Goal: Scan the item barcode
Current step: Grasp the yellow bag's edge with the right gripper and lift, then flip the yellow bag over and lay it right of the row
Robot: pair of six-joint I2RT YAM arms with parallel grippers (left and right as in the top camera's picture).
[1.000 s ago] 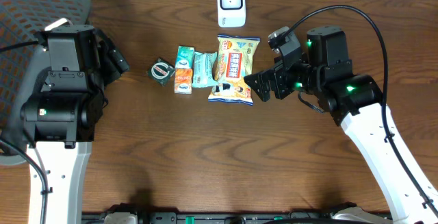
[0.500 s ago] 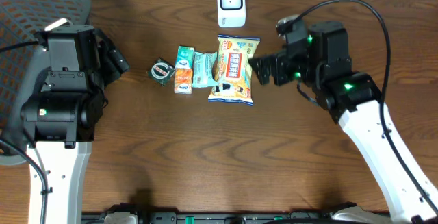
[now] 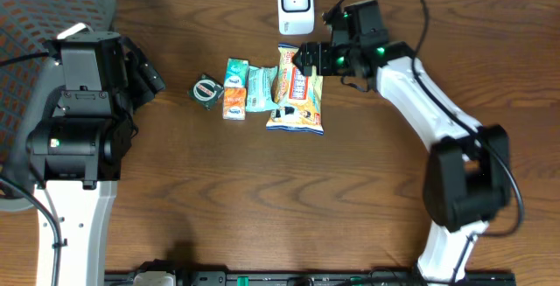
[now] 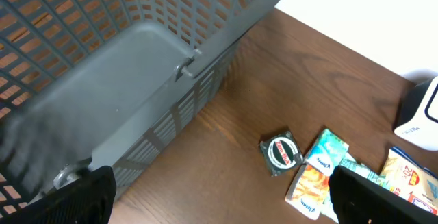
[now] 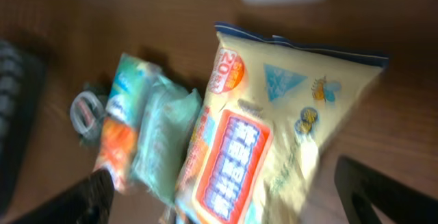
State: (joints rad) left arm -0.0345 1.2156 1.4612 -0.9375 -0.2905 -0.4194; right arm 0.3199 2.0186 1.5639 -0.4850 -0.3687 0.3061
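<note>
Snack bag (image 3: 297, 94) lies under spread right gripper (image 3: 308, 60); left gripper (image 3: 147, 78) spread near basket (image 4: 157, 66)

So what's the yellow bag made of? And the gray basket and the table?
Yellow bag: probably thin plastic film, glossy, crinkled with printed pictures. Gray basket: looks like molded matte plastic, with a grid of holes. Table: wood or wood-look top, brown grain streaks.

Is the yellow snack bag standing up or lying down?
Lying down: the yellow bag rests flat on the table, printed front up.
</note>
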